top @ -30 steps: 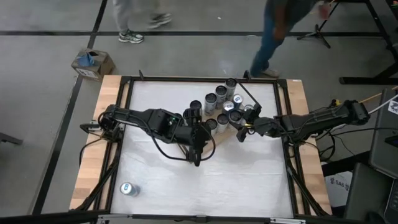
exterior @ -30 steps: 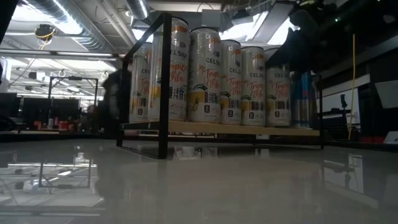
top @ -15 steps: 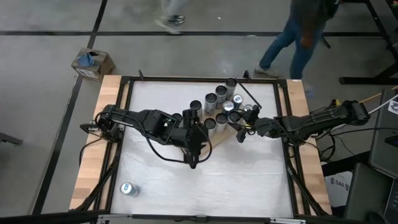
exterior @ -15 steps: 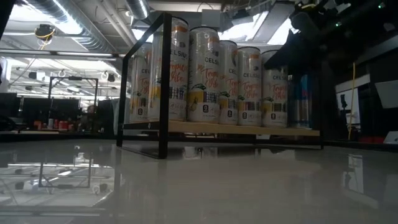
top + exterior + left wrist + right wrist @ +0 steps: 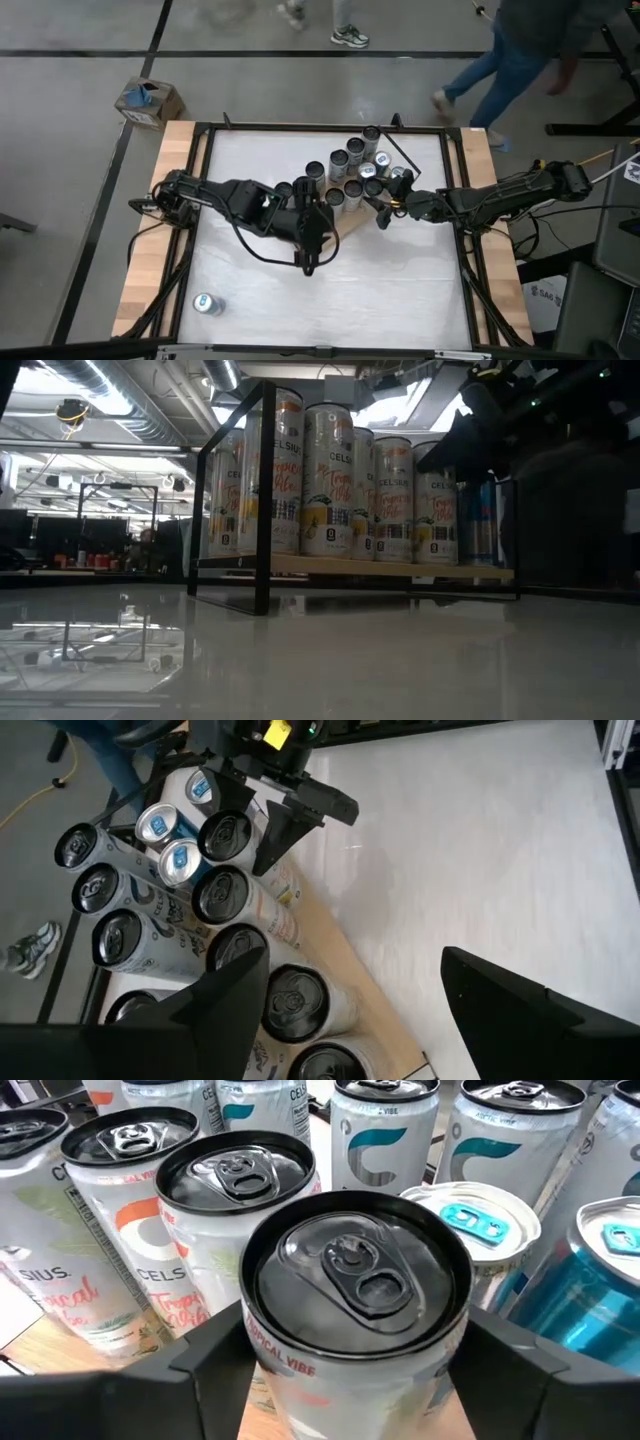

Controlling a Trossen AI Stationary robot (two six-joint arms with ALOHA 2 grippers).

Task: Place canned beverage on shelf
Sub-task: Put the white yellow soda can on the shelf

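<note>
Now the right pincer (image 5: 345, 1365) straddles a black-topped can (image 5: 357, 1295) on the shelf (image 5: 390, 567).

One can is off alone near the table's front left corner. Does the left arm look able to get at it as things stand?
Probably yes: the left gripper is open and empty over bare table, and nothing lies between it and the lone can.

About a dozen cans (image 5: 338, 158) stand crowded on the one shelf (image 5: 350, 565); the arms hide the exact count. Three show silver lids with blue tabs (image 5: 180, 860), the others dark lids. One lone can (image 5: 205, 304) lies on the surface (image 5: 400, 290). One cardboard box (image 5: 148, 100) sits on the floor.
</note>
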